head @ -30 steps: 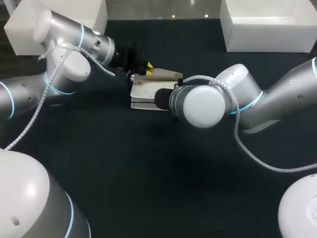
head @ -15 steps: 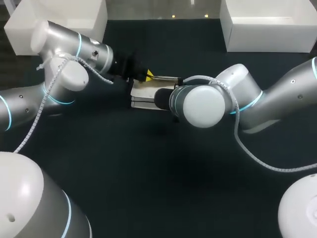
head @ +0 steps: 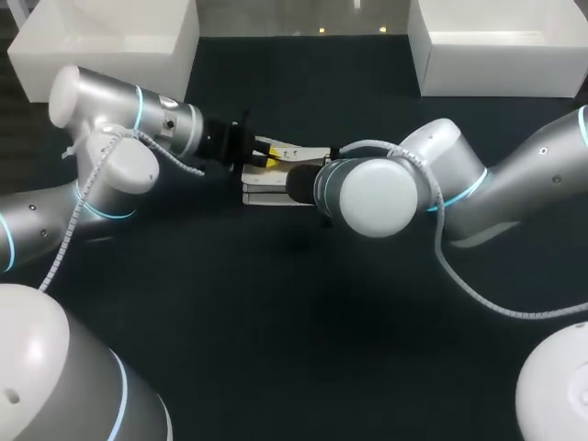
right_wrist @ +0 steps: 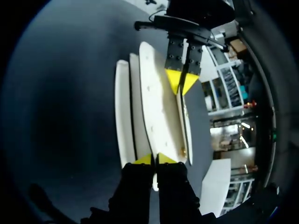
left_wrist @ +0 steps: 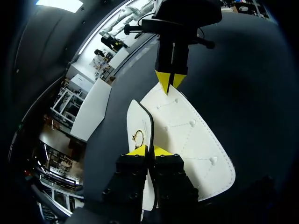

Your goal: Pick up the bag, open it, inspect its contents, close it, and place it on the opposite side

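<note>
The white bag [head: 272, 186] lies in the middle of the dark table, between my two arms. My left gripper [head: 268, 156] comes in from the left and is shut on the bag's thin top flap; in the left wrist view the flap's edge [left_wrist: 150, 123] runs out from between its yellow tips [left_wrist: 149, 151]. My right gripper [right_wrist: 154, 159] is shut on the edge of a white panel [right_wrist: 159, 102] at the bag's opposite end. In the head view its fingers are hidden behind the right wrist [head: 367, 193]. Each wrist view shows the other gripper pinching the far end.
Two white bins stand at the back of the table, one at the left [head: 110, 46] and one at the right [head: 496, 50]. Dark table surface [head: 303, 331] spreads out in front of the bag.
The left gripper has closed further, and its arm has swung down and to the left. The flap that stood raised a second ago now lies low over the bag. The right arm has kept still.
</note>
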`<state>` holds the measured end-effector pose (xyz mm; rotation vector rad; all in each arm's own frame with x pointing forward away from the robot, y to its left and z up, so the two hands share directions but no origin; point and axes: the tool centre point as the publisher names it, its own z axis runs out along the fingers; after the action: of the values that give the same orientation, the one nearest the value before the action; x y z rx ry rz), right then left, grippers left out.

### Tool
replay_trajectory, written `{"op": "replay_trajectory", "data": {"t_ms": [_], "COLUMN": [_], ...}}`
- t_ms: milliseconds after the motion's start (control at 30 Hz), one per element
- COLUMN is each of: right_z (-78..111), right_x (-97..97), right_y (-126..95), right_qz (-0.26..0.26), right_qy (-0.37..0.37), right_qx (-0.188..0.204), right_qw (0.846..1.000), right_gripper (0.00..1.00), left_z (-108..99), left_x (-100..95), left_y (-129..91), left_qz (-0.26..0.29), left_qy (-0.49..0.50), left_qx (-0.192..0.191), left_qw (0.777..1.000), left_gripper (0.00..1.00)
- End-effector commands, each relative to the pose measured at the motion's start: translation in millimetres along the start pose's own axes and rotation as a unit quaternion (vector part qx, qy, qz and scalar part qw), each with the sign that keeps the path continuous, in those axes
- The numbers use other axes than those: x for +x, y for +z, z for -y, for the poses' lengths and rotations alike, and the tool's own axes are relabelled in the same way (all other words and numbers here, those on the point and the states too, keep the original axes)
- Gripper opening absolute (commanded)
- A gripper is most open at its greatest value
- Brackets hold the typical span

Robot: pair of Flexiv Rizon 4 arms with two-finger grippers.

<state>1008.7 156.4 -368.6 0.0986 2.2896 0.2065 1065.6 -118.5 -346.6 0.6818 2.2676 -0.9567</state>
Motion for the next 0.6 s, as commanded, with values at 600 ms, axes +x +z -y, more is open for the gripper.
{"op": "replay_trajectory", "data": {"t_ms": [600], "right_z": [3.2], "right_x": [3.4], "right_y": [2.9], "right_qz": [0.089], "right_qy": [0.0], "right_qx": [-0.011], "right_qw": [0.996], "right_gripper": [0.0], "left_z": [-2.9], "left_x": [7.3], "left_y": [2.2], "left_qz": [0.018], "left_qy": [0.003], "left_qx": [0.002], "left_qw": [1.0], "left_gripper": [0.0]}}
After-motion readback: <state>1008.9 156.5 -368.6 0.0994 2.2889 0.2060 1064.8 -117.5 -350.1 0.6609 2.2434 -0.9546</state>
